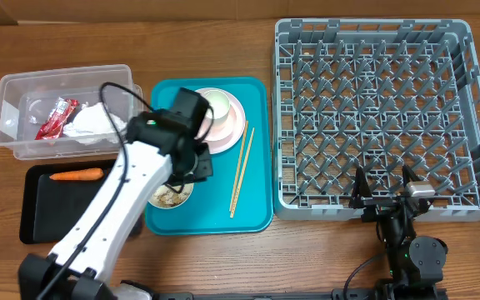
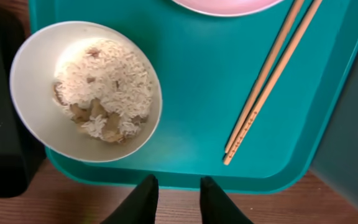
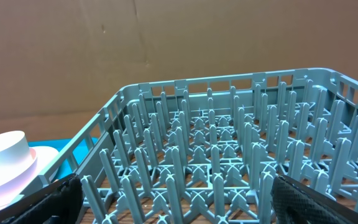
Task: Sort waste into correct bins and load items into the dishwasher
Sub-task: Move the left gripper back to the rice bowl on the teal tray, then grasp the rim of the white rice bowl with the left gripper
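Observation:
My left gripper [image 1: 192,167] hovers over the near left part of the teal tray [image 1: 257,208]; its fingers [image 2: 146,199] stand slightly apart with nothing between them. Just to its left a white bowl [image 2: 86,93] holds rice-like crumbs. Wooden chopsticks [image 2: 269,81] lie to the right, and a pink plate [image 1: 227,129] with a white bowl [image 1: 215,107] sits at the tray's far end. The clear tub [image 1: 23,92] holds a red wrapper [image 1: 57,118] and a white wad [image 1: 86,125]. A carrot [image 1: 77,175] lies in the black tray [image 1: 40,208]. My right gripper [image 1: 383,187] is wide open at the grey rack's [image 1: 373,108] near edge.
The rack [image 3: 229,155] fills the right wrist view, its upright pegs bare. A white cup [image 3: 2,168] shows at that view's left edge. The left arm crosses above the black tray and the teal tray's left side. Bare wooden table lies along the front.

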